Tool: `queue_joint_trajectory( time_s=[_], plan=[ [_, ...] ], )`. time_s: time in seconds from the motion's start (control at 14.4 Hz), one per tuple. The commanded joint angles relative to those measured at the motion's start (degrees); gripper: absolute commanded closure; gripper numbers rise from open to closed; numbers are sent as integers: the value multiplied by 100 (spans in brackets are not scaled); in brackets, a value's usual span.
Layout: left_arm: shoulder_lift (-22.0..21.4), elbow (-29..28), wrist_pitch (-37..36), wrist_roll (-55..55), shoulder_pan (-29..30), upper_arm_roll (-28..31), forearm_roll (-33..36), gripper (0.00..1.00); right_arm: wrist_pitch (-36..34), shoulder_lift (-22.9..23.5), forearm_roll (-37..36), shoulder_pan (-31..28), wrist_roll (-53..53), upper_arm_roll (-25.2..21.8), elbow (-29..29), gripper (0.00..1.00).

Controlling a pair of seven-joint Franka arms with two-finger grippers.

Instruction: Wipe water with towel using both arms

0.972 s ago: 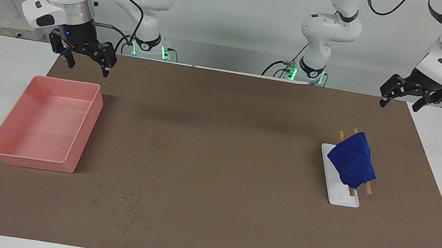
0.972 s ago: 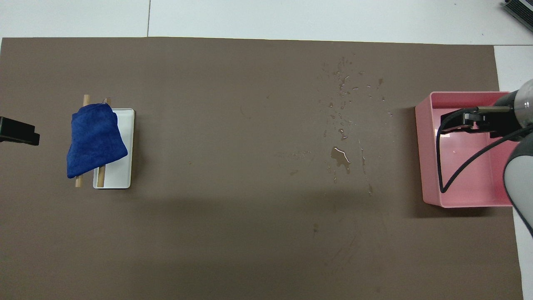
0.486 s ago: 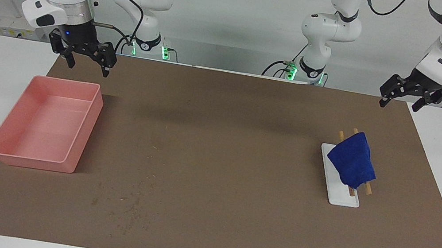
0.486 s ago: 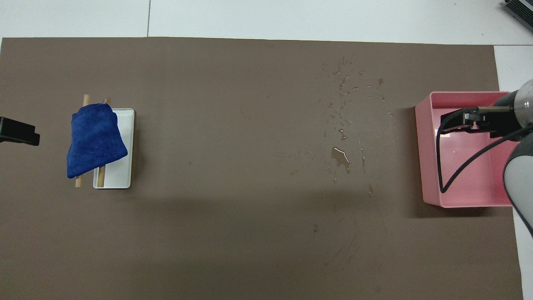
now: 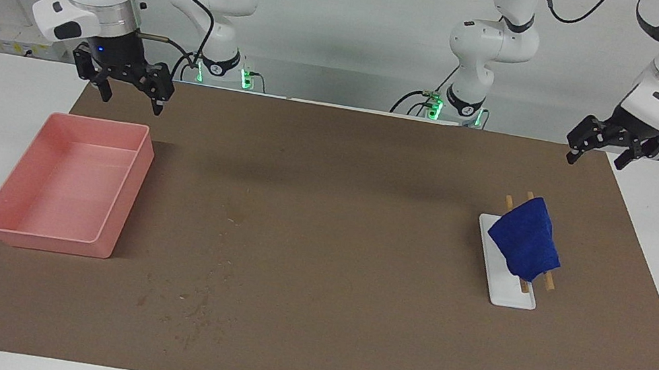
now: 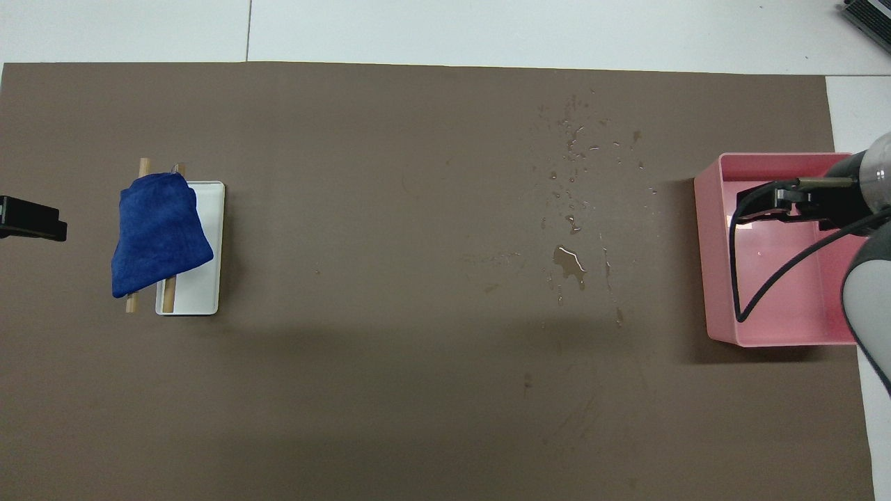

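Left gripper [image 5: 599, 151] edged slightly, both jaws wide, right gripper [image 5: 130, 93] waiting, bunched blue towel [image 5: 526, 237] draped on rack

The towel [image 5: 525, 238] lay draped over two sticks [image 5: 548, 281] on a small tray [image 5: 512, 295] toward the left arm's end of the mat [image 5: 335, 233] — the tub [image 5: 56, 240] sat at the right arm's end, with the water [image 6: 569, 259] scattered between, nearer the tub.

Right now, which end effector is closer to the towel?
The left end effector, hanging over the mat's corner at the towel's end of the table. The right end effector hangs by the pink tray.
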Motion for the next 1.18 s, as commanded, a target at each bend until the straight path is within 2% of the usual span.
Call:
queue_joint_trajectory(
  time_s=[0.0, 0.21, 0.42, 0.62, 0.9, 1.11],
  plan=[
    [-418, -1053, 768, -330, 204, 13, -237, 0, -100, 5, 48, -78, -77, 44, 42, 0],
    [-76, -1063, 988, -295, 573, 13, -465, 0, -92, 5, 48, -78, -77, 44, 42, 0],
    [337, -1115, 1367, -303, 600, 13, -519, 0, -92, 5, 48, -78, -77, 44, 42, 0],
    [304, -1842, 2103, -330, 600, 13, -756, 0, -100, 5, 48, -78, -77, 44, 42, 0],
    [321, -2152, 2386, -374, 548, 13, -756, 0, -92, 5, 48, -78, -77, 44, 42, 0],
    [181, -2643, 2763, -663, 486, 4, -765, 0, -92, 5, 48, -78, -77, 44, 42, 0]
  ],
)
